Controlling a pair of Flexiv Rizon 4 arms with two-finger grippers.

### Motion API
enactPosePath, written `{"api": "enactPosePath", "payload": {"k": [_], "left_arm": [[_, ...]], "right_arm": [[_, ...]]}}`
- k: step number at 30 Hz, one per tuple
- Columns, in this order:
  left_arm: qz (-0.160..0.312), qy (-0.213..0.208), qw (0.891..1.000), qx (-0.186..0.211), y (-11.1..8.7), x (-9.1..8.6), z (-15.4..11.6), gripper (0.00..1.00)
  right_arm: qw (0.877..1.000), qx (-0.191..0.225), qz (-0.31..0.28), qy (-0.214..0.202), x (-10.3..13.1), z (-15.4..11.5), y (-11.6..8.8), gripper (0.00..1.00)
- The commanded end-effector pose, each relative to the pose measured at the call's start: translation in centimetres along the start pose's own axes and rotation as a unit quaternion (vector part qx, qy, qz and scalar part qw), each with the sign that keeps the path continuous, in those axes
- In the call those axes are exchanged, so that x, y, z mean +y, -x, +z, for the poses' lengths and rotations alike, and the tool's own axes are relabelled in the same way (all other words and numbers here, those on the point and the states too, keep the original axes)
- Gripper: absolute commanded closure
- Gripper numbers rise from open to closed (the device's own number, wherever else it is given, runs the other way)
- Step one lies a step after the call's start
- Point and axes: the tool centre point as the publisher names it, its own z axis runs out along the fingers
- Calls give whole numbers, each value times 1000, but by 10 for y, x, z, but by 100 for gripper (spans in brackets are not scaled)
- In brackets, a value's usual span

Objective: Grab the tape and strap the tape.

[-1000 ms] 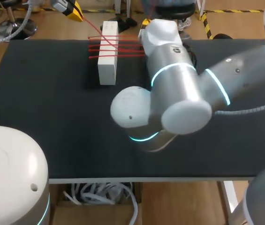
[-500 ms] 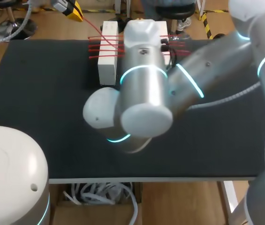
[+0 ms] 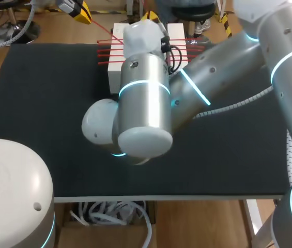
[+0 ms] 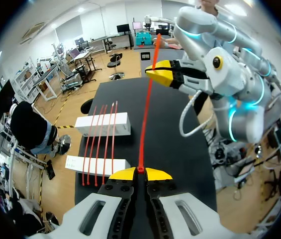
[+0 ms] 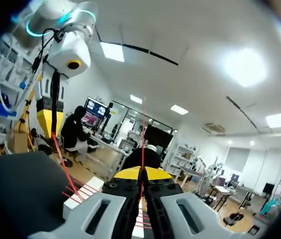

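Two white blocks (image 3: 116, 72) (image 3: 177, 32) lie side by side at the table's far edge, with several strands of red tape (image 3: 109, 52) stretched across them. My left gripper (image 3: 81, 11) hangs beyond the far left block, shut on the tape (image 4: 146, 114). In the left wrist view the tape runs from its tips (image 4: 140, 173) straight to my right gripper (image 4: 161, 74). The right gripper (image 5: 141, 174) is shut on the same tape above the blocks (image 5: 82, 193). In the head view its yellow fingertips show just beyond its own wrist (image 3: 141, 36).
The right arm's bulky elbow (image 3: 140, 121) hangs over the middle of the black table (image 3: 42, 103). The table's far edge runs under the blocks.
The right arm has swung leftwards across the table, and its wrist now covers the gap between the blocks. The left gripper has kept its place and its hold.
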Motion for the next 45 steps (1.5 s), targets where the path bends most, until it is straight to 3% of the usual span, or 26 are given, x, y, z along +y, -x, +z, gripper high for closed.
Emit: {"api": "enactPosePath", "payload": {"k": [1,8,15,23,32,45], "left_arm": [[0,2,1000,2,1,0,-1,100],[0,2,1000,2,1,0,-1,100],[0,2,1000,2,1,0,-1,100],[0,2,1000,2,1,0,-1,100],[0,2,1000,2,1,0,-1,100],[0,2,1000,2,1,0,-1,100]], "right_arm": [[999,-11,-31,-5,9,2,-4,100],[995,-22,-99,-8,18,4,-7,100],[982,-27,-187,17,22,6,-13,100],[973,-27,-231,14,21,7,-15,100],[947,-3,-320,17,19,8,-16,100],[931,21,-365,16,15,6,-20,100]]}}
